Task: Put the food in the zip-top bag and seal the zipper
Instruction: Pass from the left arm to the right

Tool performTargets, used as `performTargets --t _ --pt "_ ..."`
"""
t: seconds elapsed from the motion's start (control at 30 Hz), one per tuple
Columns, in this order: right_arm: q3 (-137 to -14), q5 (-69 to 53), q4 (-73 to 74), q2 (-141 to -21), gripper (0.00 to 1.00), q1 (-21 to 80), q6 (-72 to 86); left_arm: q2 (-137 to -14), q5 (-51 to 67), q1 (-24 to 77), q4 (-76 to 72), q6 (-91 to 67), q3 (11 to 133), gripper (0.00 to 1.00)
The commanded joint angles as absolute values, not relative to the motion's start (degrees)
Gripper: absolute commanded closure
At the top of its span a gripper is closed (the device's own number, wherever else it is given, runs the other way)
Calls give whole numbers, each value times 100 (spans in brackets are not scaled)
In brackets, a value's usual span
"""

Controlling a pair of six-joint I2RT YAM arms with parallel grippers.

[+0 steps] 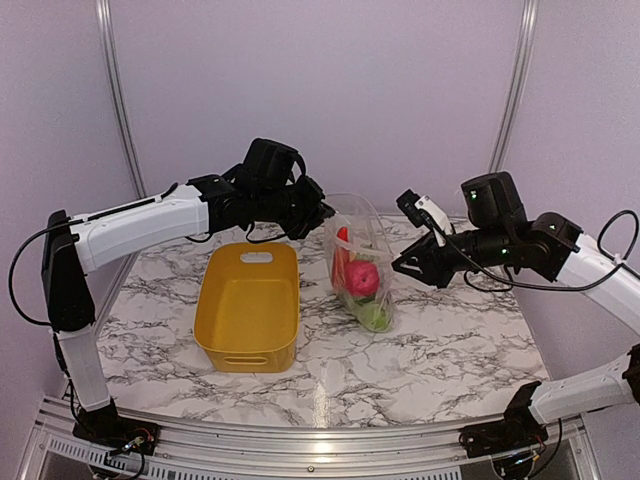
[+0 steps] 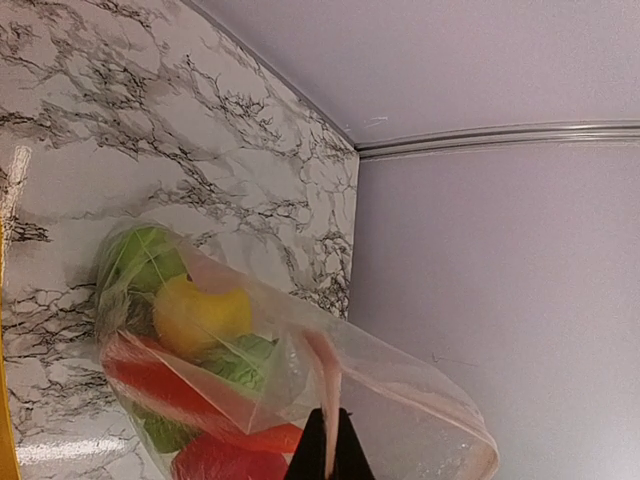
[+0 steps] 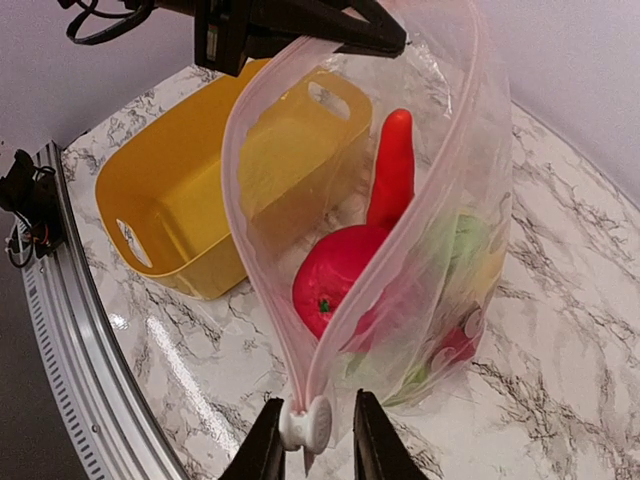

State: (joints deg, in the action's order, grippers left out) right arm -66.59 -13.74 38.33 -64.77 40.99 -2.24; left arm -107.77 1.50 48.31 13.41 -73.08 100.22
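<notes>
toy plastic food (image 3: 335, 275) all inside clear crinkly zip-top bag (image 3: 450, 120), standing on marble table (image 1: 450, 340). left claw (image 2: 326, 450) pinching far end of pale pink zipper (image 3: 260, 300). right claw (image 3: 312, 440) spread around small white slider (image 3: 305, 425). imo squeeze first, then drag straight along strip, bag taut.

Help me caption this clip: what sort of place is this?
Probably a robot lab test cell, not a kitchen: a marble-patterned tabletop edged by aluminium rails, plain lilac wall panels, and toy food in the zip-top bag.
</notes>
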Motion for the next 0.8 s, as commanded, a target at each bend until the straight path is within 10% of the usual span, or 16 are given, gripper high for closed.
performTargets --t 0.0,0.77 --pt "-6555 -1292 3629 -6496 71 4158 -329 -10599 162 4775 1092 -7391 10002 100" --pt "-6108 -1079 2885 -6210 84 4157 -369 -10613 264 4740 1074 -7497 9969 100"
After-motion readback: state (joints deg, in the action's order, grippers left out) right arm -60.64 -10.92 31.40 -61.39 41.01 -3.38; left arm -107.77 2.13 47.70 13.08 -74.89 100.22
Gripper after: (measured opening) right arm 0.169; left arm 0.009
